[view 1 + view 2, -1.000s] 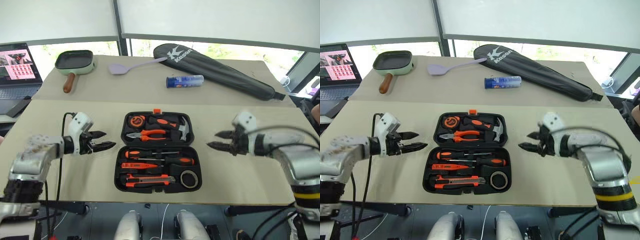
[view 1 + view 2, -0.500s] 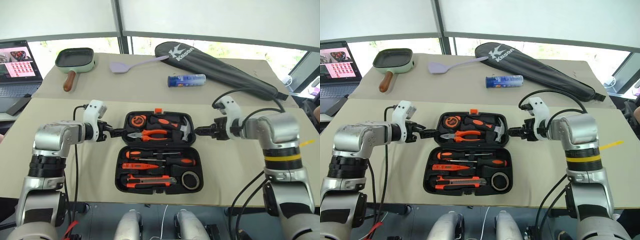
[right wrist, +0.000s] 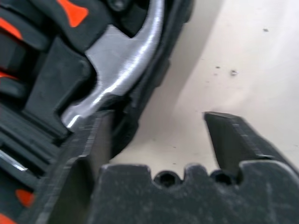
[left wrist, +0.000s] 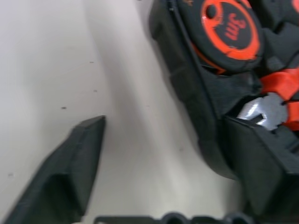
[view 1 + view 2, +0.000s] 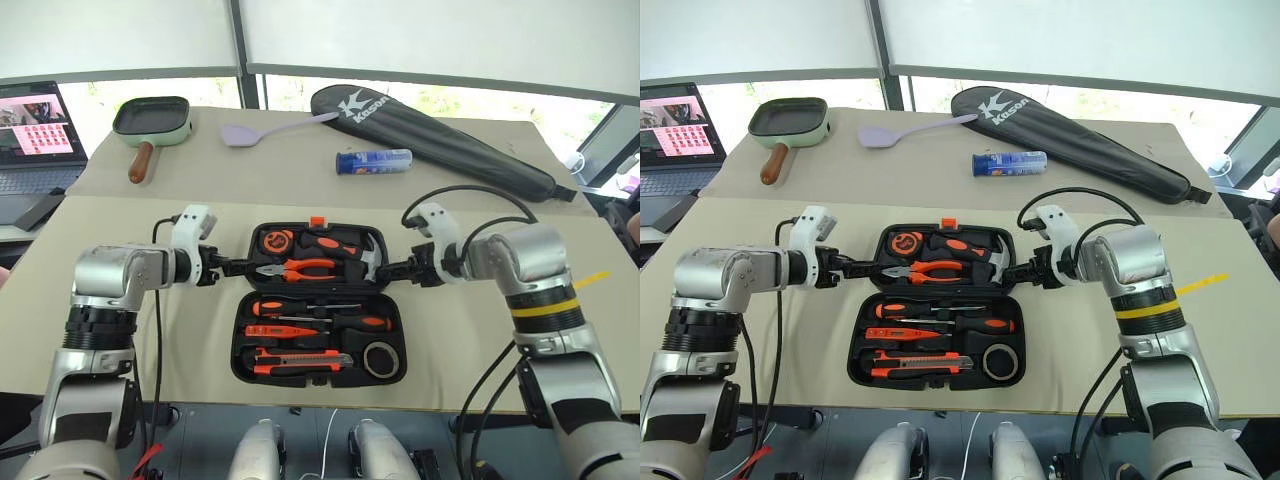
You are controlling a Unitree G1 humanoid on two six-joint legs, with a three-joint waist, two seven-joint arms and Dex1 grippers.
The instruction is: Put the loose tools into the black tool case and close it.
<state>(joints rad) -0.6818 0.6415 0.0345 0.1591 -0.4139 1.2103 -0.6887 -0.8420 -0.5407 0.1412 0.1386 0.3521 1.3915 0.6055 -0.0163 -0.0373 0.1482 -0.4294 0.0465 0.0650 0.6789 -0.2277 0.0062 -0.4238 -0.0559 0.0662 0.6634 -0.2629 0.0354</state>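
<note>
On the beige table (image 5: 120, 350), near its front edge at the middle, the black hinged plastic tool case (image 5: 317, 302) lies open and flat, its moulded slots filled: two black-and-orange-handled screwdrivers (image 5: 320, 311), the black-and-orange utility knife (image 5: 300, 361), the small orange tester screwdriver (image 5: 280, 331) and the small dark tape roll (image 5: 377, 358) sit in the nearer half. The left gripper (image 5: 228, 267) and right gripper (image 5: 392, 269) flank the farther half, each with jaws partly open astride a side wall, gripping nothing yet, apparently placed to fold that half shut.
</note>
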